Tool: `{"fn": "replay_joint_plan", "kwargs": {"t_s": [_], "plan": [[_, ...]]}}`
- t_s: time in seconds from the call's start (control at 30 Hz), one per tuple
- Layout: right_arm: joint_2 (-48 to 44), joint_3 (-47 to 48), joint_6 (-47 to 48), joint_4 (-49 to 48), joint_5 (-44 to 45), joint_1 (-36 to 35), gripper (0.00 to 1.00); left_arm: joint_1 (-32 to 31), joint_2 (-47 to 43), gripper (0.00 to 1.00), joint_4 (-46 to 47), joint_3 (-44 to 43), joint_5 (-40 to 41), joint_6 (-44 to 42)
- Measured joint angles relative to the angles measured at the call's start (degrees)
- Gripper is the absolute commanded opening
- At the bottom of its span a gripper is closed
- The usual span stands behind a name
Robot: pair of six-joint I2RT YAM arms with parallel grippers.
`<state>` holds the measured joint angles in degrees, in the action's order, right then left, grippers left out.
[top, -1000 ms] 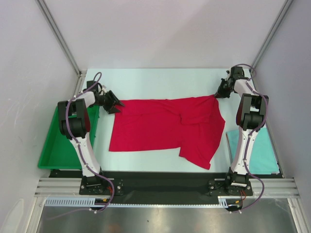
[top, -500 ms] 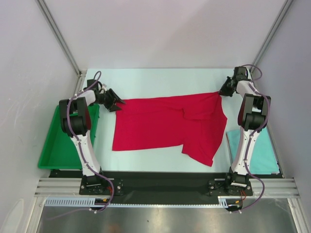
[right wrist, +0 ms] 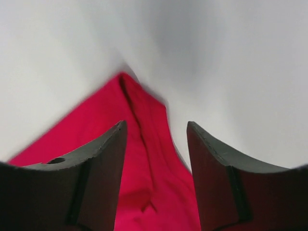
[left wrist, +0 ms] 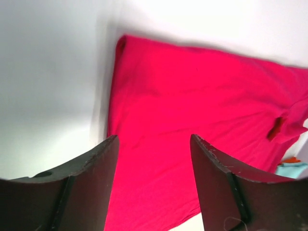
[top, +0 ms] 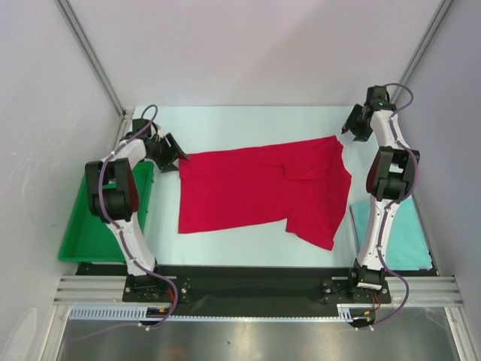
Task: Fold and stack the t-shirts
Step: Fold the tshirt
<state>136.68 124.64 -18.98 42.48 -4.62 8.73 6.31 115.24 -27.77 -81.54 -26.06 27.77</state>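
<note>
A bright red t-shirt (top: 259, 188) lies spread flat across the middle of the white table, one part hanging down toward the near right. My left gripper (top: 174, 156) hovers just off its far left corner, jaws open and empty, with the red t-shirt (left wrist: 192, 110) below and beyond the fingers. My right gripper (top: 350, 125) is lifted off the shirt's far right corner, open and empty; that pointed corner of the red t-shirt (right wrist: 139, 120) lies under the jaws. A pale teal folded t-shirt (top: 402, 233) rests at the near right, partly behind the right arm.
A green plastic tray (top: 90, 226) sits off the table's left edge beside the left arm. Grey enclosure walls and metal posts close in the back and sides. A black strip runs along the near edge at the arm bases.
The right gripper has let go of the shirt's far right corner and risen away toward the back. The left gripper has opened wider and lifted slightly. The shirt has shifted right and settled flat.
</note>
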Motion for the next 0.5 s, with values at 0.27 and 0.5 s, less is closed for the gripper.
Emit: {"fn": "replay_joint_plan", "kwargs": {"t_s": [0.27, 0.5], "plan": [[-23.2, -32.1, -1.4, -3.2, -4.7, -1.3, 0.37, -5.3, -11.6, 0.63, 0.8, 9.4, 2.4, -2.0], [-31.9, -50.0, -1.5, -10.9, -14.3, -2.4, 0.31, -8.4, -13.1, 0.62, 1.5, 15.1, 1.8, -2.4]]}}
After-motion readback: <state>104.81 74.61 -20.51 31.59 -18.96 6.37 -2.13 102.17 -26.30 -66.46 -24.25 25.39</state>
